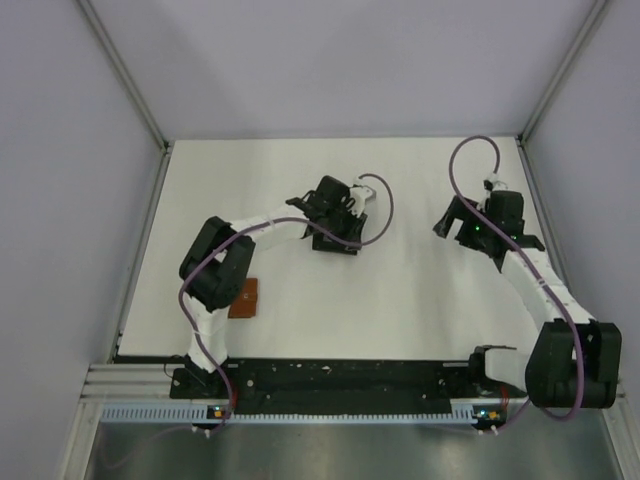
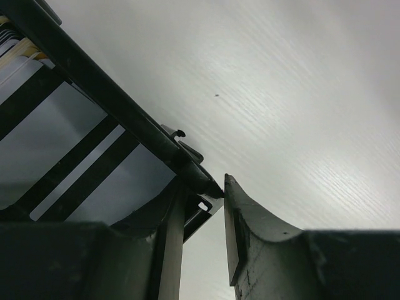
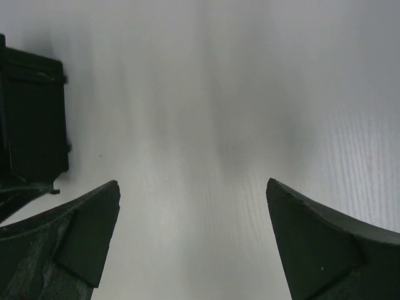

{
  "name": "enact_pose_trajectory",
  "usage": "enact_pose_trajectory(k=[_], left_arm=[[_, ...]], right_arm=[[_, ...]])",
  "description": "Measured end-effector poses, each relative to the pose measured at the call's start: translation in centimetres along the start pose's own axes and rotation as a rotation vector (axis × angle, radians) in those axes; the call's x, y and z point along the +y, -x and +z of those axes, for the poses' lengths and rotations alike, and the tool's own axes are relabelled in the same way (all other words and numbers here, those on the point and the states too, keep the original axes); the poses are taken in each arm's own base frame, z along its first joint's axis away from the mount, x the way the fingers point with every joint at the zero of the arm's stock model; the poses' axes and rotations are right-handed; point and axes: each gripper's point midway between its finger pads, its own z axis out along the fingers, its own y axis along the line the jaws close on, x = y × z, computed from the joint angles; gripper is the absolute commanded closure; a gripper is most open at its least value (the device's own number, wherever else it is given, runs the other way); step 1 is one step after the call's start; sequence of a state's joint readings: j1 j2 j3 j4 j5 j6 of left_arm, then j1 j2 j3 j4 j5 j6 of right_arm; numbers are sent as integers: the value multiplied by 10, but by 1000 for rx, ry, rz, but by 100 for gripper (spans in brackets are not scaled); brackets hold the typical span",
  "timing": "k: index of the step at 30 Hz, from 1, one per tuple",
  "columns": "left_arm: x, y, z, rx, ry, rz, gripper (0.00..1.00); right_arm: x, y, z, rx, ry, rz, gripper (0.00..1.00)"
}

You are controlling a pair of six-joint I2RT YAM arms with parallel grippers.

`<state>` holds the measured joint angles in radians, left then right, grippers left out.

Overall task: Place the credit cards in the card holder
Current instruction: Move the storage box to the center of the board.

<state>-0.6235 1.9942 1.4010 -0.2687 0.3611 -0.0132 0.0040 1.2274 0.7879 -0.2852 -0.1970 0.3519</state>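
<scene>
The left fingers (image 2: 253, 234), narrowly apart, straddle a corner of the black slotted box (image 2: 94, 80) holding the pale credit cards (image 2: 44, 144), probably to shift the box, while the brown card holder (image 1: 243, 297) lies on the tabletop (image 1: 400, 320) near that arm's base and the right fingers (image 3: 75, 237) hang wide apart.

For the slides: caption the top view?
Left arm at the black slotted box, right arm hovering aside, brown card holder by the left elbow.
</scene>
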Motion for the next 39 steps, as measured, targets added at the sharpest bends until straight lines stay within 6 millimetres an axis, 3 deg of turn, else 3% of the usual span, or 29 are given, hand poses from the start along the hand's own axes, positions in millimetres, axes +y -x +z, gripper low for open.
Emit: enact_pose_trajectory(k=[6, 11, 15, 20, 25, 26, 28, 31, 34, 36, 39], left_arm=[[-42, -11, 8, 33, -104, 116, 73], [-60, -20, 7, 64, -152, 191, 65], [-69, -32, 2, 96, -168, 236, 39], [-71, -46, -5, 146, -154, 227, 25], [-73, -29, -25, 91, -114, 212, 14], [-74, -22, -32, 61, -101, 206, 2], [-75, -9, -50, -13, -63, 201, 2], [-66, 7, -86, -134, 63, 137, 2], [-43, 13, -127, -266, 261, -4, 1], [-20, 1, -151, -313, 403, -152, 1], [36, -49, -190, -323, 678, -450, 1]], right_arm=[[-36, 11, -19, -95, -103, 104, 1], [-42, 13, -24, -123, -125, 132, 1], [-42, 11, -23, -123, -124, 146, 1], [-38, 8, -22, -111, -95, 154, 1], [-25, 5, -21, -88, -23, 151, 1], [-22, 5, -20, -84, -6, 149, 1], [-18, 3, -17, -66, 22, 149, 1], [-10, -5, -14, -23, 73, 146, 1], [3, -7, -14, 0, 152, 141, 1], [14, -6, -16, 3, 211, 131, 1], [30, -9, -18, 20, 265, 115, 2]])
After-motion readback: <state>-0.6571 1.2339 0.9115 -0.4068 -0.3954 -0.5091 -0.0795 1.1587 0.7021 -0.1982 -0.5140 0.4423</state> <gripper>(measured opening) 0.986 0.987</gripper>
